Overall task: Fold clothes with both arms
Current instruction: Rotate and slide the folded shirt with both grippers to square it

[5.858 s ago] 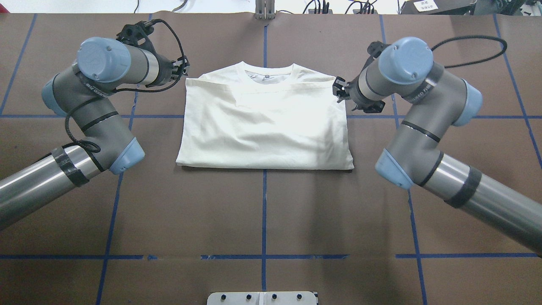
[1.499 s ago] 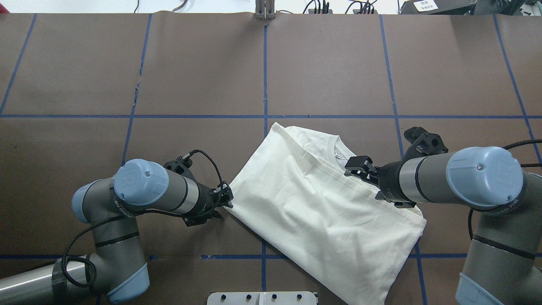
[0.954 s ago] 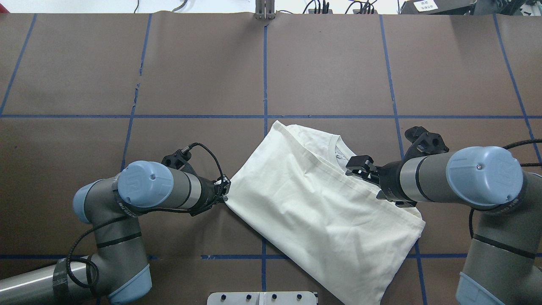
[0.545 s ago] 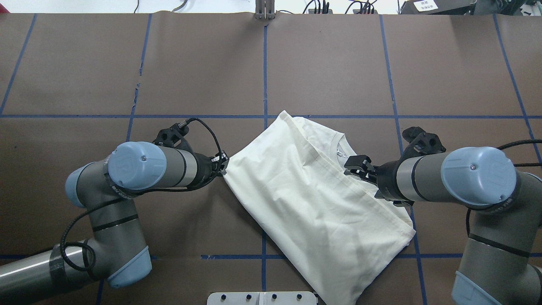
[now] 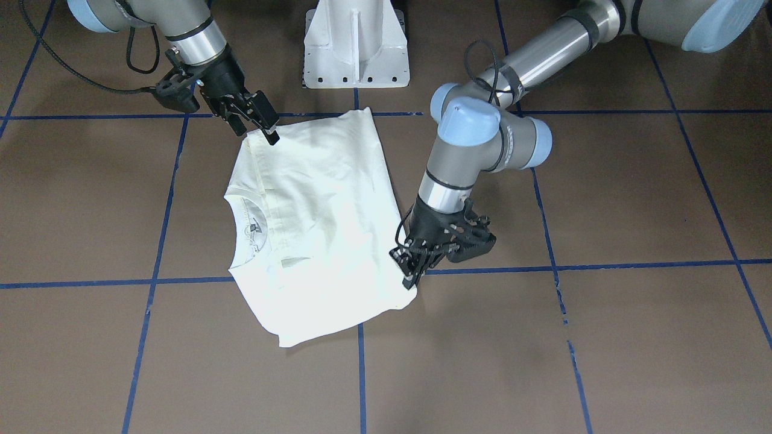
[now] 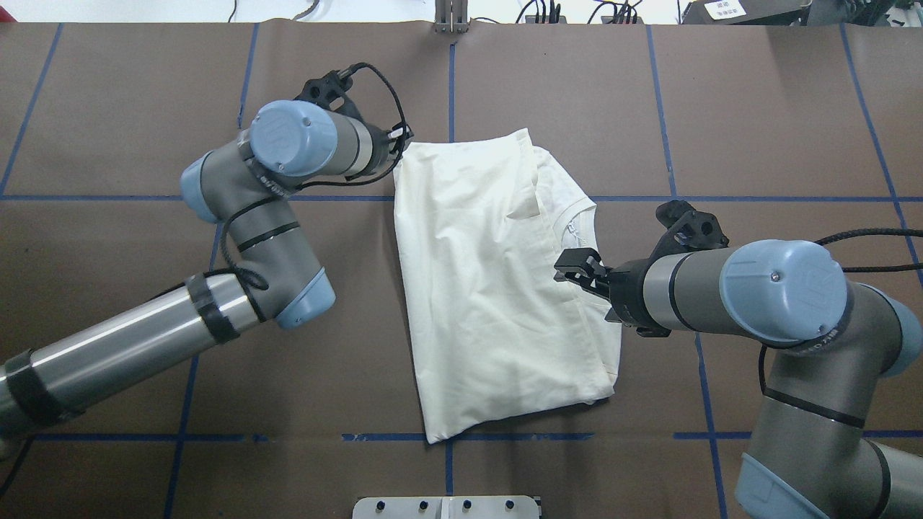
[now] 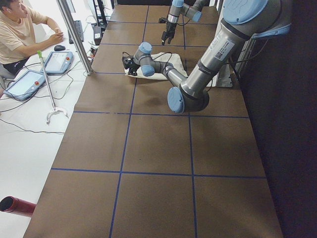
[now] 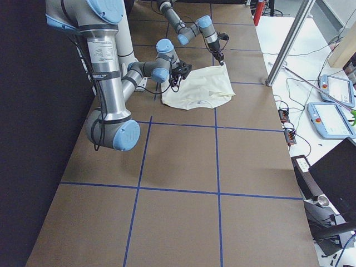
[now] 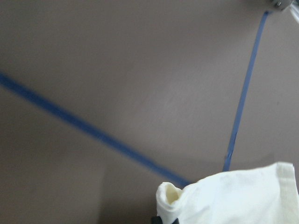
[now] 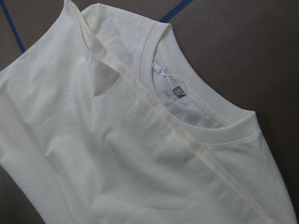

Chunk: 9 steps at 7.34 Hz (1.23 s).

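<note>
**q:** where is the garment, and what has hold of it?

**a:** the cream, ribbed-neck long-sleeved t-shirt (image 6: 497,303) lies folded into a long panel at the middle of the tabletop (image 6: 779,108), a brown surface ruled with blue tape lines (image 6: 108,197). its neck opening (image 10: 201,105) faces the robot's right. the black two-finger left gripper (image 6: 401,141) has its jaws clenched on the panel's far corner, and a pinch of cloth shows in its wrist view. the black two-finger right gripper (image 6: 575,265) sits at the shoulder edge beside the neck, its jaws wide open above the fabric.

**q:** how is the step in hand done well?

**a:** the step is judged to be squaring the panel for its next fold. the held point should travel low. the cloth behind it should be taut but not stretched, so the layers underneath slide as one. a lifted or hurried corner would likely peel the folded-in flap open along the long crease.

**q:** what of edges and room?

**a:** the panel's near corner lies on the near blue line, close to the white pedestal base (image 6: 447,507), so that side is tight. to the far side and sideways the brown surface runs on broadly, and the cloth lies well apart from the rim. the silver-grey right arm (image 6: 782,292) lies just beside the panel's right edge, so any fold is better swept away from it.
</note>
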Each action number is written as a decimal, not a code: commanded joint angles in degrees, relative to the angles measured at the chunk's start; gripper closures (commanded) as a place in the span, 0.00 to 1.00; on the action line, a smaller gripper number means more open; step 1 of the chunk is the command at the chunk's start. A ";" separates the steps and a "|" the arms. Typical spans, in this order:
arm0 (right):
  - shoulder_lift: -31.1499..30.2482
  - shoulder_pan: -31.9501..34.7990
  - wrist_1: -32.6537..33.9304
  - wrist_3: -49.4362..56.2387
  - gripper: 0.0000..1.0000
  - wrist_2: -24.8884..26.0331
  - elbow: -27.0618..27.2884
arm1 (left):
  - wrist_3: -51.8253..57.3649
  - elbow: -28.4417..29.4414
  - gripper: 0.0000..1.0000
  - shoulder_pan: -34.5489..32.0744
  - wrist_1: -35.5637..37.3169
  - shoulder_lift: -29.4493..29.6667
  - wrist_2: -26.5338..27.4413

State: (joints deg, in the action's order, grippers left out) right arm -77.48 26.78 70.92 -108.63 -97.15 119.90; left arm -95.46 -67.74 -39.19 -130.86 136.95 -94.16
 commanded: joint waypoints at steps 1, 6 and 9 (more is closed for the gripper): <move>1.19 -0.06 -0.08 0.26 0.00 1.08 -1.42 | 1.51 6.48 0.56 -1.51 -4.76 4.19 -0.14; 2.43 -8.04 1.76 0.08 0.01 8.03 -9.32 | 1.42 -5.96 0.51 -2.74 -4.32 -3.14 -7.26; 2.17 -9.81 12.04 -0.27 0.08 7.59 -6.61 | 1.33 -6.18 0.51 -2.74 -4.23 -3.35 -7.26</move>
State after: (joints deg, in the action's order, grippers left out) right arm -75.03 17.66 80.14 -108.73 -89.46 112.62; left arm -94.10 -73.66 -41.92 -135.10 133.80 -101.37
